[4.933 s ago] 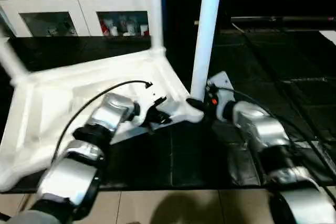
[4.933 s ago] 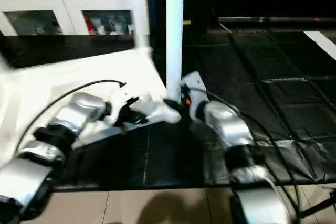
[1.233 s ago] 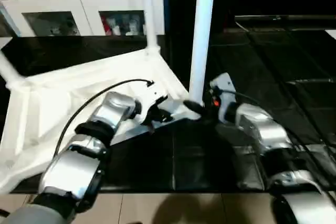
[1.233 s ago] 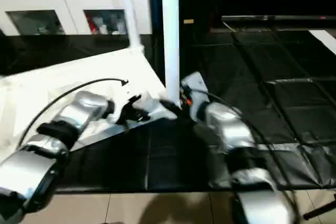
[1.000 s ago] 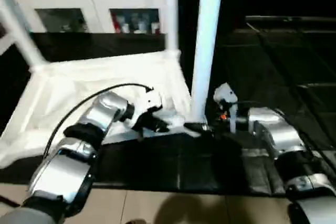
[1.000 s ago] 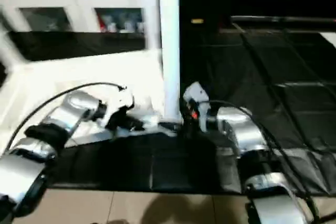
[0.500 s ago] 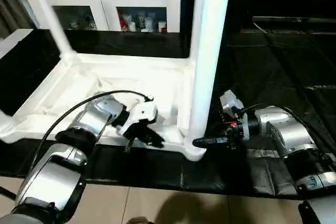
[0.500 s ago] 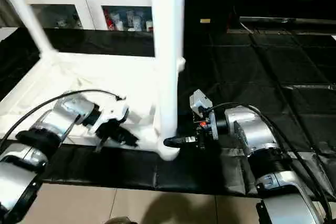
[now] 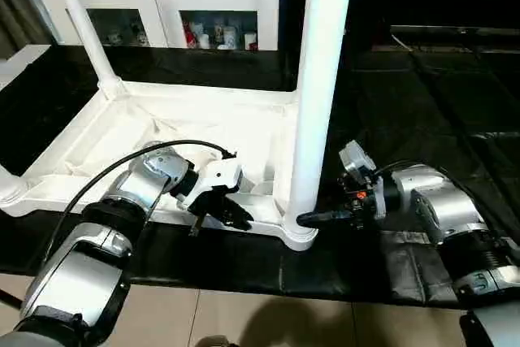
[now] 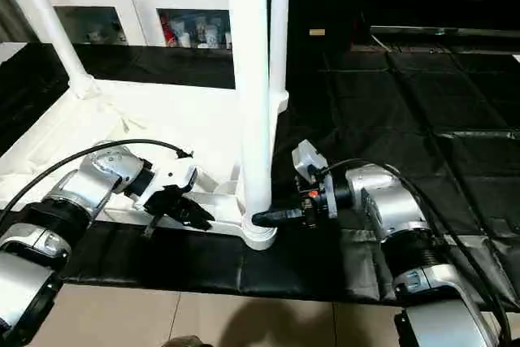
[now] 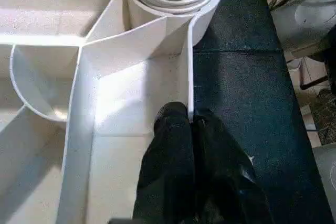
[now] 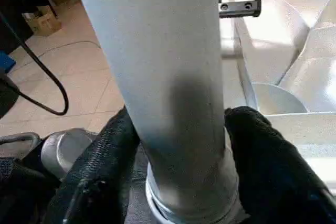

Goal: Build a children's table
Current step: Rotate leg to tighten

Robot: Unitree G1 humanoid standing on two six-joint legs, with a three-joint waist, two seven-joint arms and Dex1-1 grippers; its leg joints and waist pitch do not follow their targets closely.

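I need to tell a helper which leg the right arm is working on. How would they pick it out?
Find the upturned white table top on the black mat. The leg stands upright in its near corner socket, closest to the robot's right gripper. It looks thickest, being nearest the camera.

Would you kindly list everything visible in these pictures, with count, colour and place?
Table top: one, white, lying upside down on the mat, ribbed underside up.
Table legs: three clearly seen, white, standing in corner sockets; near right, far left, far right.
Floor mat: black, under the table and off to the right.
Cabinet: one, white, glass-fronted, behind the table, small items on its shelves.
Tiled floor: beige, nearest the robot.
Left gripper: black fingers shut on the near rim of the table top.
Right gripper: black fingers on either side of the near right leg's base.
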